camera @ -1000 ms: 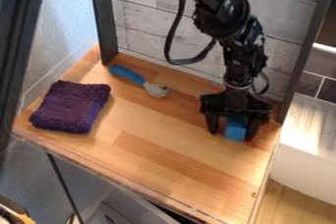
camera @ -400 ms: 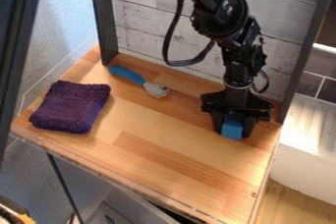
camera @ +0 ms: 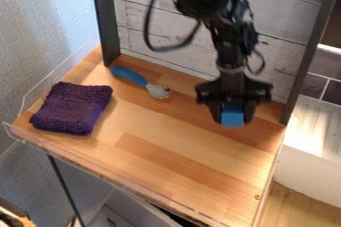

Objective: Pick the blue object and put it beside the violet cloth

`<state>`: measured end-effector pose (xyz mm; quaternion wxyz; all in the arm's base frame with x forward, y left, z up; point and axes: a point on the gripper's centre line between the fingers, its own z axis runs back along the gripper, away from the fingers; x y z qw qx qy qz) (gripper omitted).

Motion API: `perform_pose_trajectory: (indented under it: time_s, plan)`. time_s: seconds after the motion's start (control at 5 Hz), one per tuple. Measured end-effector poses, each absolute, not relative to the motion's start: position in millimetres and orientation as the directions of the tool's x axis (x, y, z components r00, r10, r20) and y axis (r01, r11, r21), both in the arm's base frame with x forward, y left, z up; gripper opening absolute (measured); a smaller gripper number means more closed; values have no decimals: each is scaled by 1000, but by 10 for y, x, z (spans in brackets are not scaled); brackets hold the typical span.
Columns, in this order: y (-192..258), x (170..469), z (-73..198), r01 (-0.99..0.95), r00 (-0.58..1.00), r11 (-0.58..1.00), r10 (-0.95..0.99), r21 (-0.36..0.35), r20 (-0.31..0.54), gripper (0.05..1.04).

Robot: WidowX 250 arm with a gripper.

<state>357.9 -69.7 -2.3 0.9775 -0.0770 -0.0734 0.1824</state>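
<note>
On the right side of the view, my gripper (camera: 232, 120) hangs over the wooden surface, its two fingers shut on a blue block (camera: 232, 115). The block's lower part shows between the fingertips, and it looks held above the wood. At the left lies the folded violet cloth (camera: 72, 108), well apart from the gripper.
A spoon with a blue handle (camera: 128, 74) lies near the back, between the cloth and the gripper. The wooden tabletop (camera: 166, 156) has black posts at its back corners, a pale plank wall behind and a clear rim along its left and front edges.
The fingers closed around the blue block, and the gripper then rose and shifted slightly left with it. The cloth and the spoon stayed where they were.
</note>
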Motion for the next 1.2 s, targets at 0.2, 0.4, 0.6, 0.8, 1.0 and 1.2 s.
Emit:
perform_pose_trajectory:
  time_s: [0.2, 0.4, 0.6, 0.8, 1.0, 1.2]
  plan:
    - [-499, 3469, 227, -446, 861, 868, 482, -216, 161, 613]
    - [-161, 3270, 318, -598, 745, 760, 644, -253, 172, 613]
    - [176, 2998, 348, -722, 590, 624, 781, -299, 205, 613]
    - [456, 2791, 245, -814, 462, 502, 864, -290, 198, 613]
    - [621, 2677, 104, -859, 393, 432, 900, -274, 187, 613]
    - [702, 2615, -94, -875, 376, 400, 916, -273, 137, 613]
